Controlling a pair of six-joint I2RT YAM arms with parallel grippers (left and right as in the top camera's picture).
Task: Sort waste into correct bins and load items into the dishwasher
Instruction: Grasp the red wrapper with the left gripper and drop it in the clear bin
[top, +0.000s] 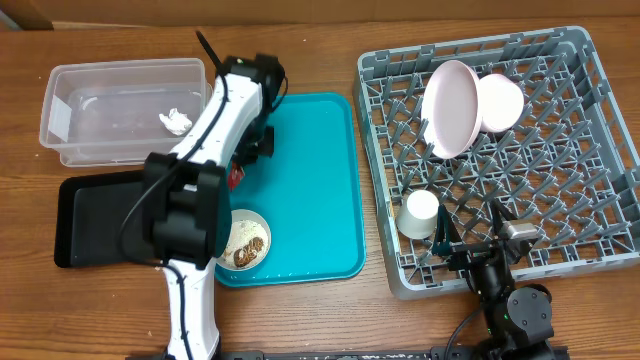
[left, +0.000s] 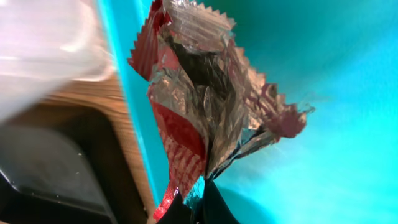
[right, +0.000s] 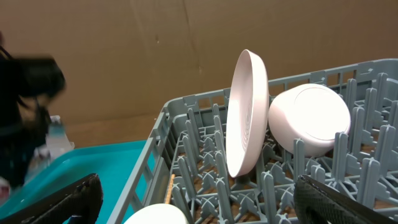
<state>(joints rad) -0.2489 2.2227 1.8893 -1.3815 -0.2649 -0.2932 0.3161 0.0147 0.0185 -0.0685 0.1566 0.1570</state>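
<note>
My left gripper (left: 198, 202) is shut on the lower edge of the red crinkled wrapper (left: 199, 106), which shows its silver inside; overhead, the wrapper (top: 236, 177) is at the teal tray's left rim. The white tissue (top: 175, 121) lies in the clear tub (top: 70, 100), with the black tray (top: 100, 215) in front of it. A cream bowl (top: 247, 240) holds food scraps. In the grey rack (top: 600, 150) stand the pink plate (top: 448, 108), the pink bowl (top: 500, 102) and the white cup (top: 420, 213). My right gripper (top: 470, 232) is open over the rack's front, empty.
The teal tray (top: 310, 180) lies between the bins and the rack, with the cream bowl on its front left corner. My left arm (top: 200, 200) stretches over the black tray's right side. A cardboard wall stands behind the table.
</note>
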